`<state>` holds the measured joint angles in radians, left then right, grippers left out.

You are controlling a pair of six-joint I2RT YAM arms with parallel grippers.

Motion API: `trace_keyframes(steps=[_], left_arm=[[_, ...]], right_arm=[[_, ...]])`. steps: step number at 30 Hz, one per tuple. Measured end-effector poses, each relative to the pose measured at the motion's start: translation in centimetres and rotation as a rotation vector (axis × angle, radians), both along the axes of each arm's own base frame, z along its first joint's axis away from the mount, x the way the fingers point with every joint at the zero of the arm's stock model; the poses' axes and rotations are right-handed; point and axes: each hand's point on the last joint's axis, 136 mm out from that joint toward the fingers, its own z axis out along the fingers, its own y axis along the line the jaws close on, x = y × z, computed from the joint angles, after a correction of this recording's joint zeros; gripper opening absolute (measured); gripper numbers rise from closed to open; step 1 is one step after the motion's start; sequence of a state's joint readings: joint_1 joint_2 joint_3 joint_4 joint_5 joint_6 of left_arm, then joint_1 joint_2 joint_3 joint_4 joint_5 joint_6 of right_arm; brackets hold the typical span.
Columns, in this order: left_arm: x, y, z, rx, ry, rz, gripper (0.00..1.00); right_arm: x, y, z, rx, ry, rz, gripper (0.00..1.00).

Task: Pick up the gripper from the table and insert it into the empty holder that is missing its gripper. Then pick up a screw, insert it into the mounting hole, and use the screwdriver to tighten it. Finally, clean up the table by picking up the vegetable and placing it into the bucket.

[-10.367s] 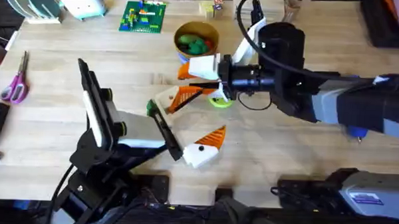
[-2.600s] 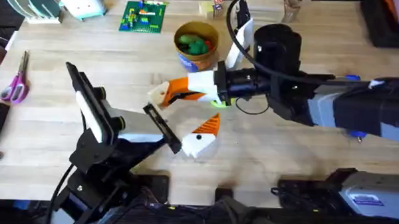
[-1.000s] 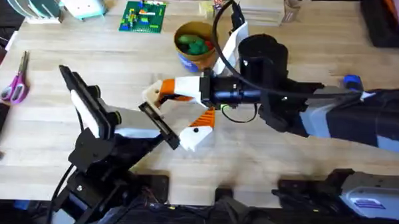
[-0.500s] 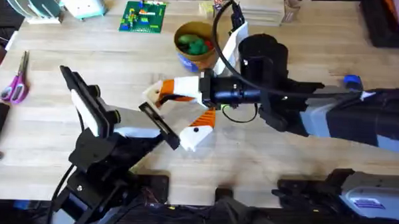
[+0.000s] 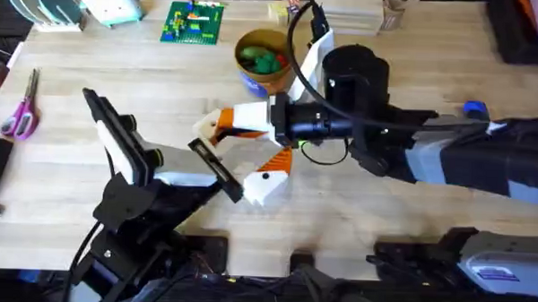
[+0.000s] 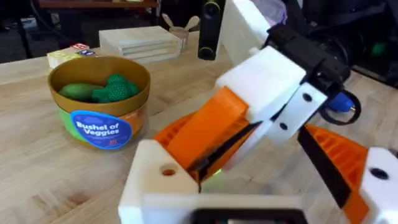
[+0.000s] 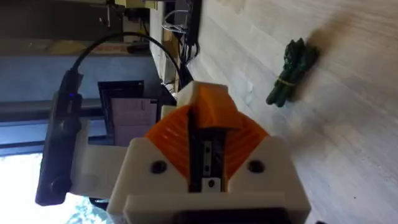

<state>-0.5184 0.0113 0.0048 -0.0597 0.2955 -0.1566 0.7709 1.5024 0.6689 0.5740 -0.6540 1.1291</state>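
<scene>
Plank-grained table [image 5: 401, 223] lay under both arms, with the bucket [image 5: 265, 52] at its far side. You had the right gripper [image 5: 223, 122] clamped on the wedge [image 7: 211, 104], whose tip sat against the holder [image 6: 155, 180]. That holder was the bare white finger of the left gripper [image 5: 242, 143], which stood wide open and held nothing. Treat the wedge as light, stiff and slick: grip its flat faces and leave the mating end free, since a skewed hold would probably let it pivot. The vegetable [image 7: 292, 71] lay on the table apart from both; take it across its middle.
</scene>
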Motion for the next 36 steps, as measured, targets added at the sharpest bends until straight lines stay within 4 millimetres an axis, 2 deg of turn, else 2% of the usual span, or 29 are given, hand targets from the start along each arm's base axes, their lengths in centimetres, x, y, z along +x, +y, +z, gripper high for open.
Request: trace_keyframes(steps=[6, 36], left_arm=[[-0.16, -0.15, 0.06, -0.003, 0.000, -0.011, 0.992], [-0.66, -0.62, 0.12, -0.005, -0.001, -0.049, 0.993]], right_arm=[[-0.12, -0.18, -0.03, 0.002, 0.004, 0.017, 0.296], [-0.71, -0.76, 0.24, 0.022, 0.028, 0.084, 0.411]])
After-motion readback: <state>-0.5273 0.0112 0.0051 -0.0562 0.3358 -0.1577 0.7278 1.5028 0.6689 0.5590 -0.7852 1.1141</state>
